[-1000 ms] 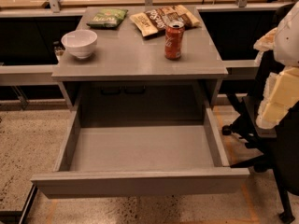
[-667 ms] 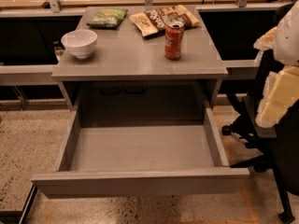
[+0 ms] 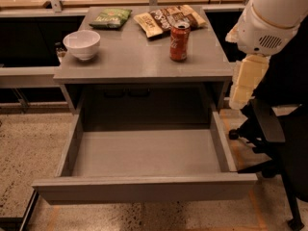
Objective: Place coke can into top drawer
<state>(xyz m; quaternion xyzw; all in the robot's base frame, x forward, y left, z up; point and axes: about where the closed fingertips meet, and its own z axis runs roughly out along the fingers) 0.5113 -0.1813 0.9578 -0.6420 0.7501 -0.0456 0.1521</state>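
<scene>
My gripper (image 3: 246,83) hangs right of the table (image 3: 125,64), holding nothing. How open it is, I cannot tell. The coke can (image 3: 179,42) stands well apart.

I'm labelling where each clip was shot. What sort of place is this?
Probably an office or lab: a grey table with its drawer open, an office chair beside it, a speckled floor. The gripper hangs beside the table's right edge, away from the coke can.
</scene>
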